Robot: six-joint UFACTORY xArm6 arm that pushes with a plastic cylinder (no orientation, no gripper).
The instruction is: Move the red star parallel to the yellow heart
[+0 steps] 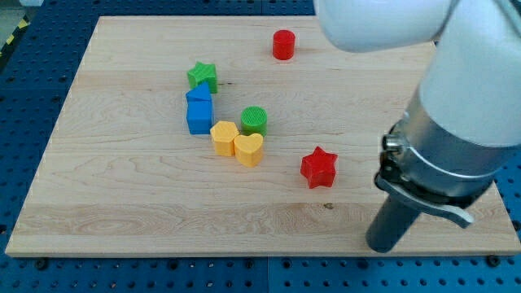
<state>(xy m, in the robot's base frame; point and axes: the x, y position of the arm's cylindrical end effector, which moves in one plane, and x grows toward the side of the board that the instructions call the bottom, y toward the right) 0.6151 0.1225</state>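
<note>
The red star lies on the wooden board, right of centre. The yellow heart sits to its left, a little higher in the view, touching a yellow hexagon. My tip is at the lower right of the board, below and to the right of the red star, a clear gap away from it. The arm's white and grey body fills the view's right side above the tip.
A green cylinder stands just above the yellow heart. Two blue blocks sit left of the yellow hexagon, with a green star above them. A red cylinder is near the view's top.
</note>
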